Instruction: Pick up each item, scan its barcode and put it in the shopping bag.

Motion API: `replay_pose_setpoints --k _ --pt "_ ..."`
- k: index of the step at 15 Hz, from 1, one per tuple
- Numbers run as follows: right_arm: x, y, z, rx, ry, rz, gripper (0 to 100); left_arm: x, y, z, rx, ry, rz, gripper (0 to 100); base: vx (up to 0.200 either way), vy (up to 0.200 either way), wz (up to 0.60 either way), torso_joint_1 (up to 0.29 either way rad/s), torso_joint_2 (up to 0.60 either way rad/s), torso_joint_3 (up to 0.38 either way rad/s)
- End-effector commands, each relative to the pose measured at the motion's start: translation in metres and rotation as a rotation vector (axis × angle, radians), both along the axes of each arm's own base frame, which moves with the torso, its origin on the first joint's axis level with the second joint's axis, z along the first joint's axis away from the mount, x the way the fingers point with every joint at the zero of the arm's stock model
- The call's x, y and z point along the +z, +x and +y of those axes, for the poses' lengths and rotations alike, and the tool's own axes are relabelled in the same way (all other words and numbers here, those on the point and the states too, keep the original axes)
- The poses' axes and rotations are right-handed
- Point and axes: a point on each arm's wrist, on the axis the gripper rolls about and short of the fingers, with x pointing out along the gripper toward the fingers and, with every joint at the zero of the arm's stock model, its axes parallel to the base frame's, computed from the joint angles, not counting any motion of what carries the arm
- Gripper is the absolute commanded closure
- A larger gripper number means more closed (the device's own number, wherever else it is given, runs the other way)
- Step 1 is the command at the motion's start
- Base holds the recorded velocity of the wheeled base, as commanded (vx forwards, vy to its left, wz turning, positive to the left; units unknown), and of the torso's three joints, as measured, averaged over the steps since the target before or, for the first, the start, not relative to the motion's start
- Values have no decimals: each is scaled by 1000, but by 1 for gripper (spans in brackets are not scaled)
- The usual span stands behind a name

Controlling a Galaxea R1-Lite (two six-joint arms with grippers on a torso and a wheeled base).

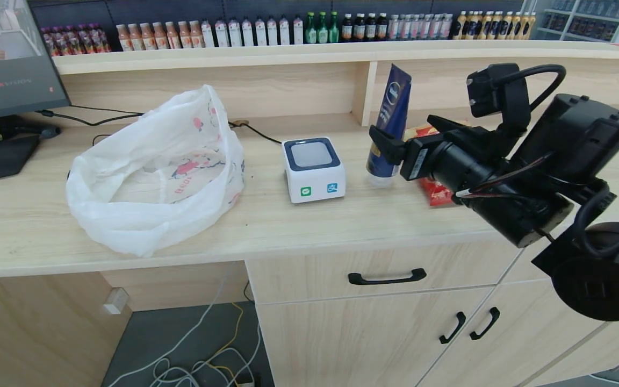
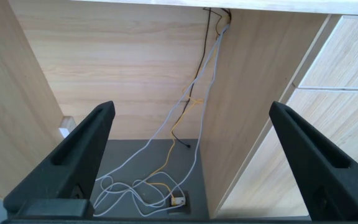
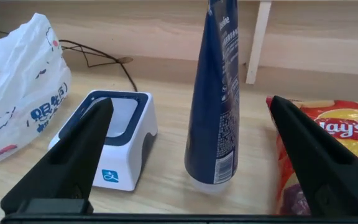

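**Work surface.** The wooden counter (image 1: pixel 266 226) runs the full width of the head view. Its front edge passes just at 6 o'clock of the shopping bag (image 1: pixel 153 172). The bag stands with its mouth open, at 9 o'clock of the scanner (image 1: pixel 314 169) and apart from it. Bare counter lies between the scanner and the front edge.

**Task items.** A dark blue tube (image 1: pixel 394 107) stands on its cap at 3 o'clock of the scanner, near it but not touching. A red chip bag (image 1: pixel 434 191) lies at 4 o'clock of the tube, partly hidden behind the right arm. An upright shelf divider (image 1: pixel 364 91) stands close at 12 o'clock of the tube.

**Tools.** The right gripper (image 3: pixel 191 102) is level with the tube. Its fingers are spread wide, one on each side, with clear gaps to the tube. The left gripper (image 2: pixel 191 106) hangs below counter height, also spread wide and holding nothing. It faces a recess where cables (image 2: pixel 160 180) lie on the floor.

**Markings.** White print runs along the tube. The chip bag carries a red and yellow logo, and the shopping bag has red and blue print. The scanner front bears one green and one blue icon.

**Surroundings.** A monitor (image 1: pixel 8 59) stands at 10 o'clock of the bag. Bottles (image 1: pixel 288 29) line the rear shelf.
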Motion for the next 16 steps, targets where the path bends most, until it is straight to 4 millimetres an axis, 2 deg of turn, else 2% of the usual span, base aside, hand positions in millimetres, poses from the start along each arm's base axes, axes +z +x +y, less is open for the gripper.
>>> replay_pose_setpoints --k 1,16 --pt "-11 13 5 -13 -4 9 0 0 0 0 0 0 0 0 0 0 0 0 0 0" --pt "-22 63 25 -123 151 25 0 0 0 0 0 0 0 0 0 0 0 0 0 0"
